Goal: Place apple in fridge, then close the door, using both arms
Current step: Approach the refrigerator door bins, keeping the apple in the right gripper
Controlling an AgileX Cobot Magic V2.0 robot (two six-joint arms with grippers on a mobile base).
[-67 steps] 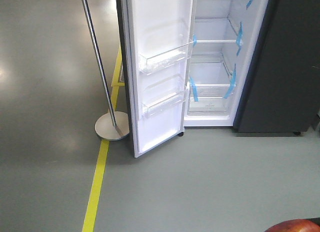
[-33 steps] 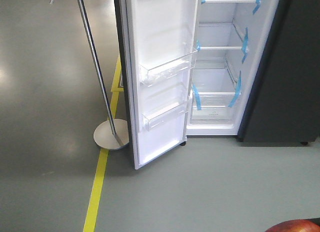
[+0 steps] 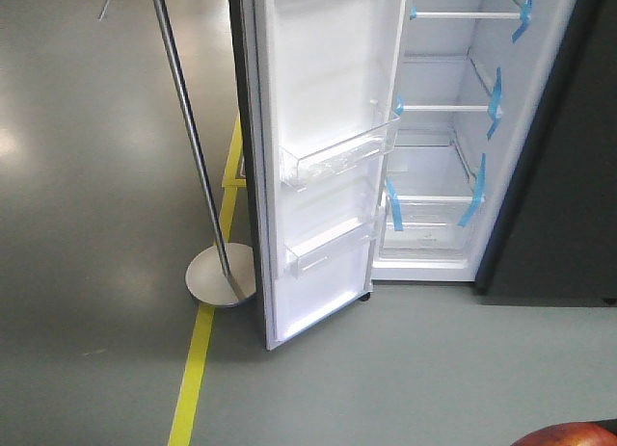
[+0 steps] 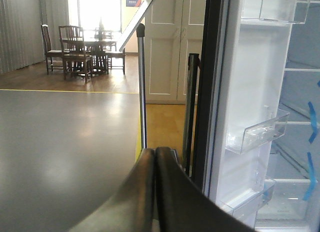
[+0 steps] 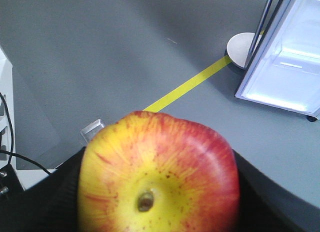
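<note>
1. The apple point(image 5: 160, 162) is round, with red streaks over yellow and fine dark speckles. It is yellowest around its short brown stem, which faces the right wrist camera.
2. The right tool point(image 5: 157, 207) holds the apple, with black fingers point(image 5: 260, 197) pressing on both sides of the fruit.
3. The left tool point(image 4: 155, 159) is narrow, its two dark fingers pressed together with nothing between them.
4. The fridge point(image 3: 554, 176) stands well ahead of the right tool, with grey floor point(image 3: 434, 369) between them, so the apple is outside it. Its white inside shows glass shelves and blue tape strips point(image 3: 494, 94).
5. The door point(image 3: 328, 90) is swung wide open, ahead and to the right of the left tool. Its white inner face bears clear bins point(image 3: 337, 157).
6. A slanted silver pole point(image 3: 188, 128) on a round base point(image 3: 217, 277) stands beyond the left tool's tips, just beside the door's outer edge. A yellow floor line point(image 3: 193, 379) runs up to the base.
</note>
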